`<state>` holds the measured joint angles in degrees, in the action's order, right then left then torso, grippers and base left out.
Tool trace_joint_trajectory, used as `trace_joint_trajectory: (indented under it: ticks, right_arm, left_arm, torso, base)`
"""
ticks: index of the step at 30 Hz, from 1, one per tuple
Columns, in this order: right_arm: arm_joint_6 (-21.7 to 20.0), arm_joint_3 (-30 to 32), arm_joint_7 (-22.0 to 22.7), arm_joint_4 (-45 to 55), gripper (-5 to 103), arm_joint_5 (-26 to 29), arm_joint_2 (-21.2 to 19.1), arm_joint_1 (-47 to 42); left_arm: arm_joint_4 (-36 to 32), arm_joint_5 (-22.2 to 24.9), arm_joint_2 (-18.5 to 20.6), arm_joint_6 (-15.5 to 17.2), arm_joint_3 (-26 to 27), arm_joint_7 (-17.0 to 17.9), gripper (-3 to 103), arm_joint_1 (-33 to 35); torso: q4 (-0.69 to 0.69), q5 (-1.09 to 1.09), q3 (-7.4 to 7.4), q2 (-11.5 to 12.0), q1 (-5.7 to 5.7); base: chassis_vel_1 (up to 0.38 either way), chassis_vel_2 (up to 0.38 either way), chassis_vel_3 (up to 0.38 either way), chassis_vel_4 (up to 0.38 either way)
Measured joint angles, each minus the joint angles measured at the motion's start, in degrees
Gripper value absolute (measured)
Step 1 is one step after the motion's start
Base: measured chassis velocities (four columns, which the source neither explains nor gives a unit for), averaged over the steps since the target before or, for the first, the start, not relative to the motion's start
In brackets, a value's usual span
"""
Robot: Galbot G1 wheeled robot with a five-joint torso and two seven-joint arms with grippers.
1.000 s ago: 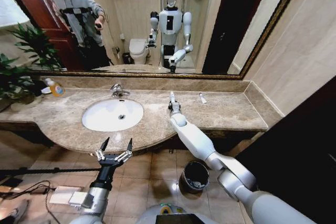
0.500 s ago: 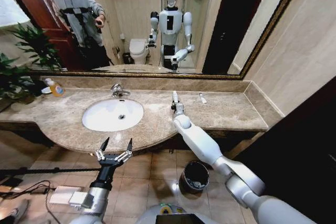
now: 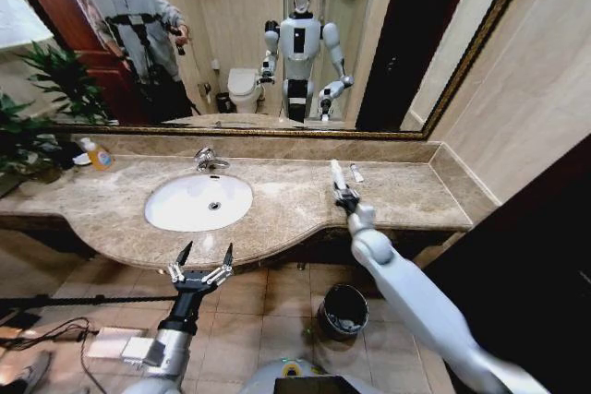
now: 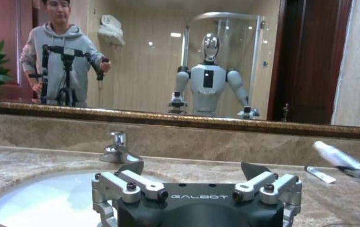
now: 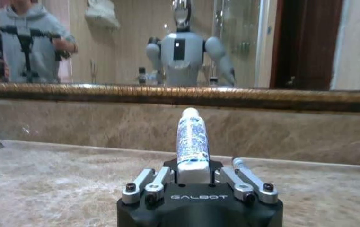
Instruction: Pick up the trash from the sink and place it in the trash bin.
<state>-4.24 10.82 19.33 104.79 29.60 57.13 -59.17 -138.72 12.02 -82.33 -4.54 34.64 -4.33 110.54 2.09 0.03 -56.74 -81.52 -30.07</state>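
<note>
One white tube (image 5: 190,137) stands clamped in the right gripper (image 5: 192,177).

The right pincer (image 3: 340,187) now stands further toward 3 o'clock along the table (image 3: 277,205) than a second ago, away from the sink (image 3: 198,201). It carries the white tube (image 3: 337,173) with it, and the tube now comes close beside the small tube (image 3: 355,173) that lies near the back wall. The right arm reaches more straight from 5 o'clock and does not cover the trash bin (image 3: 342,310) on the floor. In the mirror, the reflected arm swings out likewise.
</note>
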Motion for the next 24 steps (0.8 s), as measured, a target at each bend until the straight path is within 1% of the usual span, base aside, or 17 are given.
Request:
trace_joint_trajectory:
  ticks: [2, 3, 4, 6, 7, 9, 10, 11, 12, 14, 16, 17, 18, 19, 22, 23, 24]
  right_arm:
    - [1.7, 3.3, -0.3, 4.2, 28, -0.2, -0.9, -6.0]
    - [1.7, 3.3, -0.3, 4.2, 28, -0.2, -0.9, -6.0]
    - [2.6, 5.4, -0.6, 5.9, 28, -0.7, -0.7, -9.5]
    - [3.8, 9.9, -2.4, 7.8, 28, -2.6, 1.5, -16.2]
    - [3.8, 9.9, -2.4, 7.8, 28, -2.6, 1.5, -16.2]
    - [6.3, 13.1, -3.7, 8.0, 28, -5.6, 4.2, -21.3]
    - [6.3, 13.1, -3.7, 8.0, 28, -5.6, 4.2, -21.3]
    - [8.1, 14.8, -4.4, 7.7, 28, -7.4, 6.0, -24.1]
    - [9.0, 15.6, -4.8, 7.4, 28, -8.2, 6.9, -25.7]
    - [11.0, 17.0, -5.5, 6.5, 28, -9.9, 8.4, -28.4]
    - [11.6, 17.4, -5.7, 6.1, 28, -10.2, 8.8, -29.1]
    - [13.9, 18.6, -6.8, 4.5, 28, -11.4, 10.2, -31.1]
    - [14.9, 19.2, -7.5, 3.4, 28, -11.8, 11.0, -32.2]
    - [14.9, 19.2, -7.5, 3.4, 28, -11.8, 11.0, -32.2]
    - [17.4, 19.6, -9.1, -0.7, 28, -13.4, 13.5, -34.4]
    - [17.4, 19.6, -9.1, -0.7, 28, -13.4, 13.5, -34.4]
    - [18.3, 19.6, -9.7, -2.5, 28, -14.1, 14.4, -34.7]
  left_arm:
    - [0.0, 0.0, 0.0, 0.0, 0.0, 0.0, 100, 0.0]
    - [0.0, 0.0, 0.0, 0.0, 0.0, 0.0, 100, 0.0]
    - [0.0, 0.0, 0.0, 0.0, 0.0, 0.0, 100, 0.0]
    - [0.0, 0.0, 0.0, 0.0, 0.0, 0.0, 100, 0.0]
    - [0.0, 0.0, 0.0, 0.0, 0.0, 0.0, 100, 0.0]
    - [0.0, 0.0, 0.0, 0.0, 0.0, 0.0, 100, 0.0]
    - [0.0, 0.0, 0.0, 0.0, 0.0, 0.0, 100, 0.0]
    - [0.0, 0.0, 0.0, 0.0, 0.0, 0.0, 100, 0.0]
    - [0.0, 0.0, 0.0, 0.0, 0.0, 0.0, 100, 0.0]
    - [0.0, 0.0, 0.0, 0.0, 0.0, 0.0, 100, 0.0]
    - [0.0, 0.0, 0.0, 0.0, 0.0, 0.0, 100, 0.0]
    - [0.0, 0.0, 0.0, 0.0, 0.0, 0.0, 100, 0.0]
    - [0.0, 0.0, 0.0, 0.0, 0.0, 0.0, 100, 0.0]
    - [0.0, 0.0, 0.0, 0.0, 0.0, 0.0, 100, 0.0]
    - [0.0, 0.0, 0.0, 0.0, 0.0, 0.0, 100, 0.0]
    - [0.0, 0.0, 0.0, 0.0, 0.0, 0.0, 100, 0.0]
    - [0.0, 0.0, 0.0, 0.0, 0.0, 0.0, 100, 0.0]
  torso:
    - [0.02, -0.01, 0.00, 0.0, 0.00]
    - [0.02, -0.01, 0.00, 0.0, 0.00]
    - [0.03, -0.01, 0.00, 0.0, 0.00]
    - [0.01, 0.00, 0.00, 0.0, 0.00]
    - [0.01, 0.00, 0.00, 0.0, 0.00]
    - [0.00, -0.01, 0.00, 0.0, 0.00]
    - [0.00, -0.01, 0.00, 0.0, 0.00]
    - [0.01, -0.02, 0.00, 0.0, 0.00]
    - [0.01, -0.02, 0.00, 0.0, 0.00]
    - [0.01, -0.03, 0.00, 0.0, 0.00]
    - [0.02, -0.03, 0.00, 0.0, 0.00]
    - [0.02, -0.03, 0.00, 0.0, 0.00]
    - [0.01, -0.03, 0.00, 0.0, -0.01]
    - [0.01, -0.03, 0.00, 0.0, -0.01]
    - [0.01, -0.03, 0.00, 0.0, -0.01]
    - [0.01, -0.03, 0.00, 0.0, -0.01]
    - [0.01, -0.03, 0.00, 0.0, -0.01]
  base:
    - [0.000, 0.000, 0.000, 0.000]
    - [0.000, 0.000, 0.000, 0.000]
    - [0.000, 0.000, 0.000, 0.000]
    - [0.000, 0.000, 0.000, 0.000]
    - [0.000, 0.000, 0.000, 0.000]
    - [0.000, 0.000, 0.000, 0.000]
    - [0.000, 0.000, 0.000, 0.000]
    - [0.000, 0.000, 0.000, 0.000]
    - [0.000, 0.000, 0.000, 0.000]
    - [0.000, 0.000, 0.000, 0.000]
    - [0.000, 0.000, 0.000, 0.000]
    - [0.000, 0.000, 0.000, 0.000]
    - [0.000, 0.000, 0.000, 0.000]
    - [0.000, 0.000, 0.000, 0.000]
    - [0.000, 0.000, 0.000, 0.000]
    - [0.000, 0.000, 0.000, 0.000]
    - [0.000, 0.000, 0.000, 0.000]
